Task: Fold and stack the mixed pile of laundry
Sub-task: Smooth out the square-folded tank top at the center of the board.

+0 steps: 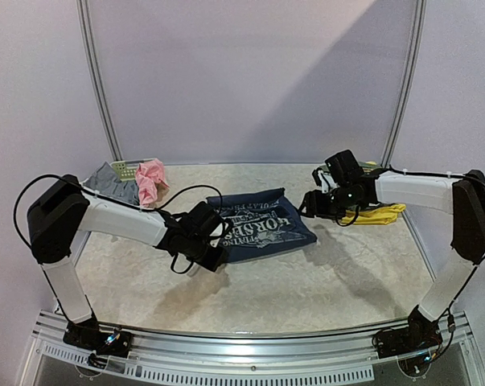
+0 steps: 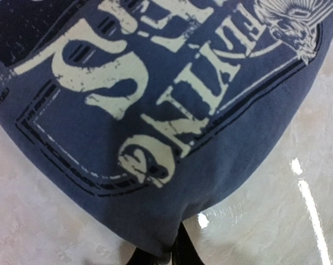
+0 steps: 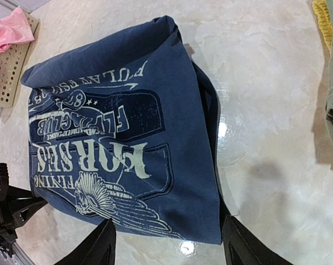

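Top view: the navy tee [image 1: 262, 227] lies mid-frame on the bench [image 1: 306, 285] and looks folded over. The pink piece [image 1: 151, 182] and grey garment [image 1: 107, 183] sit heaped at upper left. Judged early: stack only started.
Left wrist: the left pincer [image 2: 166, 256] is clenched on the tee's hem at bottom centre.
Right wrist: the right pincer [image 3: 169, 248] is released, spread before the tee's near edge. Bare bench lies to the right, up to the yellow cloth [image 3: 323, 16].

Left hand [image 1: 216, 251] at navy tee [image 1: 262, 227] edge (folded, mid-table); right hand [image 1: 310, 203] nearby.
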Action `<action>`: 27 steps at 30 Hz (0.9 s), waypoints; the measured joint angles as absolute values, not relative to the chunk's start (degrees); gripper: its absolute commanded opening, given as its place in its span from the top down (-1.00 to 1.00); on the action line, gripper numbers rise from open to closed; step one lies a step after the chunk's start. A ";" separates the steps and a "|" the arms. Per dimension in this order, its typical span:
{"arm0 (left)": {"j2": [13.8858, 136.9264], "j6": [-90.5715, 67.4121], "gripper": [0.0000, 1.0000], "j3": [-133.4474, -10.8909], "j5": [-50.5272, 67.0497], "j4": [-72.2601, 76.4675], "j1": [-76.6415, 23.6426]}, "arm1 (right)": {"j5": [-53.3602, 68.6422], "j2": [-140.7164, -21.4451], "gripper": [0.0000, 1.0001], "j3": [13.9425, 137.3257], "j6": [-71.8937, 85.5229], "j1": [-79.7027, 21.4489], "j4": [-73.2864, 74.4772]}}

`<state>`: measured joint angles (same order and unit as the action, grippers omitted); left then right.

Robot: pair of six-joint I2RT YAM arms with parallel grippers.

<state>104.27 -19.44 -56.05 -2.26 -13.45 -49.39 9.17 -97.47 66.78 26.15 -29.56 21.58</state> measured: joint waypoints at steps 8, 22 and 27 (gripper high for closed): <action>100.07 -20.21 1.00 -50.59 -4.08 -11.77 -49.56 | 7.49 -94.80 -0.41 66.76 26.76 -29.56 21.56; 92.05 -22.72 1.00 -43.42 -6.72 -17.10 -49.60 | 17.39 -105.65 -0.23 75.83 22.83 -29.74 16.38; 90.89 -22.85 1.00 -42.68 -7.03 -18.35 -49.60 | 18.92 -114.37 -0.19 83.48 19.00 -30.28 16.56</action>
<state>90.89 -22.85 -42.68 -7.03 -18.35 -49.60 18.92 -114.37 83.48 19.00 -30.28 16.56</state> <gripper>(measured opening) 0.024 0.606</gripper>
